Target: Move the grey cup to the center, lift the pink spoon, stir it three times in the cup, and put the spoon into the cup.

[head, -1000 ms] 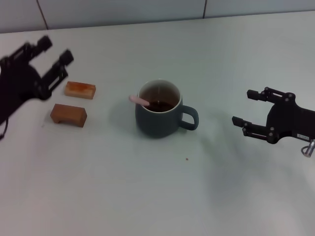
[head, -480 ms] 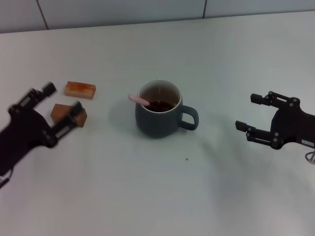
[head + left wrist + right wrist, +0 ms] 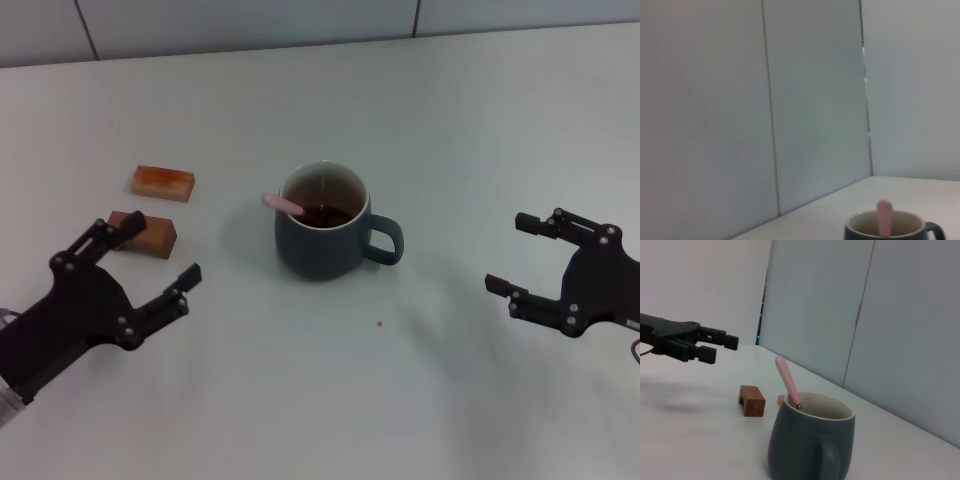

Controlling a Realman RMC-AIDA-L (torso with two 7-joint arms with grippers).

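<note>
A rounded dark grey-blue ceramic mug point(image 3: 322, 236) stood mid-table, its loop handle pointing toward the robot's right. The slim pink-handled spoon point(image 3: 283, 204) already rested inside the mug, its long axis slanting up and out over the rim on the side away from the handle, toward the robot's left. The left gripper point(image 3: 140, 270) hovered well apart from the mug on that spoon side, fingers spread and empty. The right gripper point(image 3: 524, 255) hung well apart on the handle side, also spread and empty. Two brown rectangular wooden blocks point(image 3: 163, 182) lay left of the mug, just beyond the left gripper's fingers. Judging by this, the task looked complete.
</note>
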